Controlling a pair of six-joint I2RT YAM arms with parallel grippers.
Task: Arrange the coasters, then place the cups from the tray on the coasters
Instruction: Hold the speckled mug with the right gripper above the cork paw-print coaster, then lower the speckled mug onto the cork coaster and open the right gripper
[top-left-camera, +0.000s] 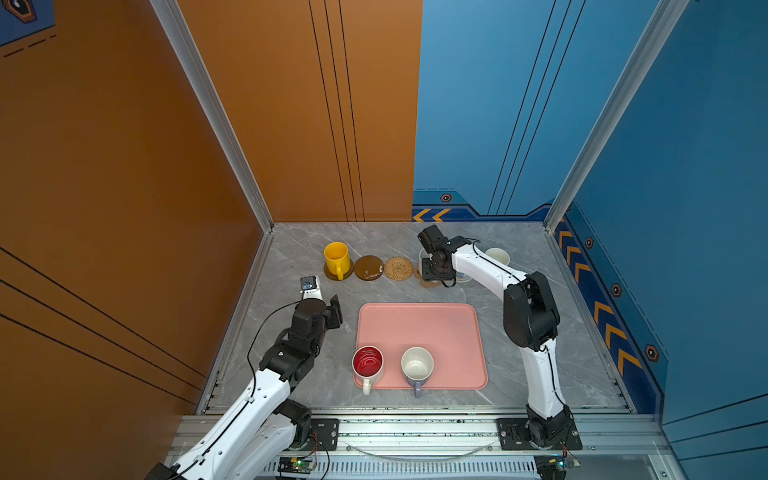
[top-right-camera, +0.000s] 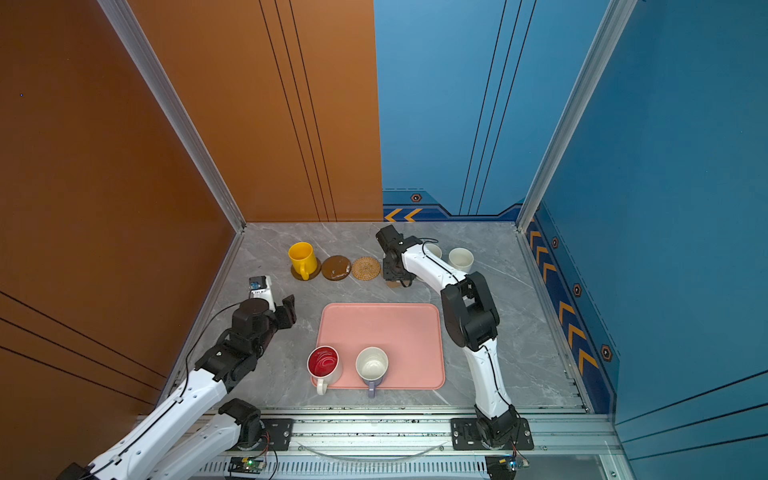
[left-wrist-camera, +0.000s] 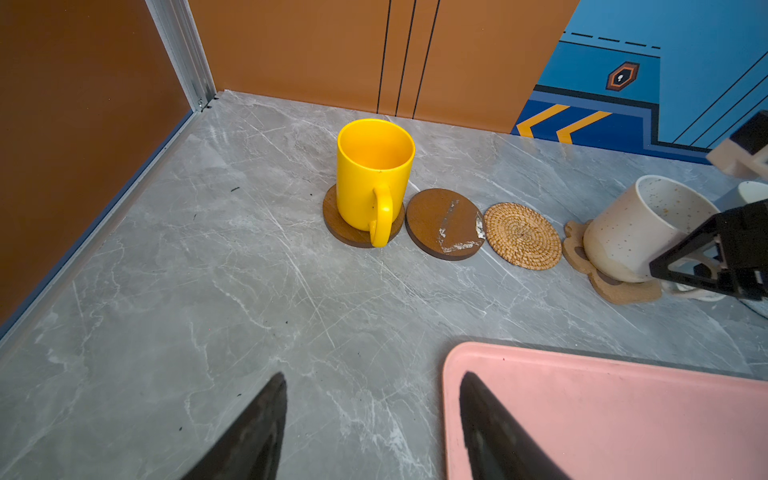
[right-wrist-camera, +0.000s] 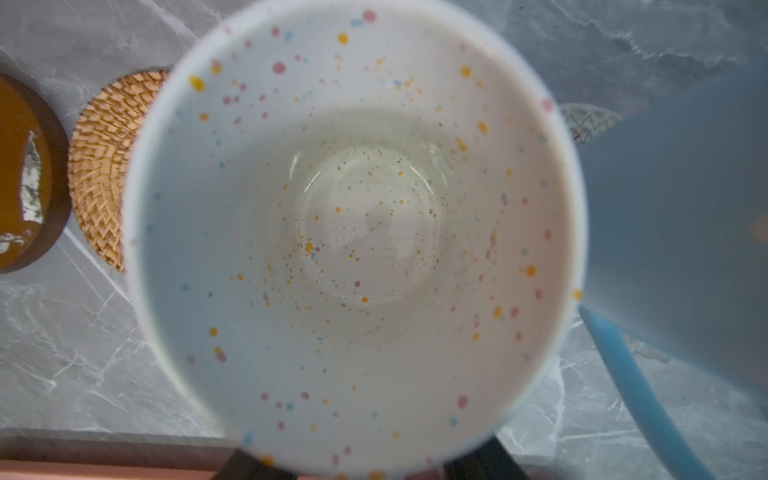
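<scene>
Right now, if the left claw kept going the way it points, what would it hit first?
Probably the yellow mug on its brown coaster, straight ahead of the open left gripper. Only bare table lies between; depth is unclear, so it might touch table first.

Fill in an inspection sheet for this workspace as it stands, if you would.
Surface: grey marble table, a few dark specks.
Job's things: yellow mug on a dark coaster; dark disc and woven coaster vacant; speckled mug on the paw coaster; red-inside mug and lavender mug on the pink tray; white mug far right.
Clutter: nothing seen.
Hands: left hand open over the table; right hand at the speckled mug, grip unclear.
Cables: black cable loops beside the left arm.
Surroundings: orange wall, blue wall, aluminium frame.
</scene>
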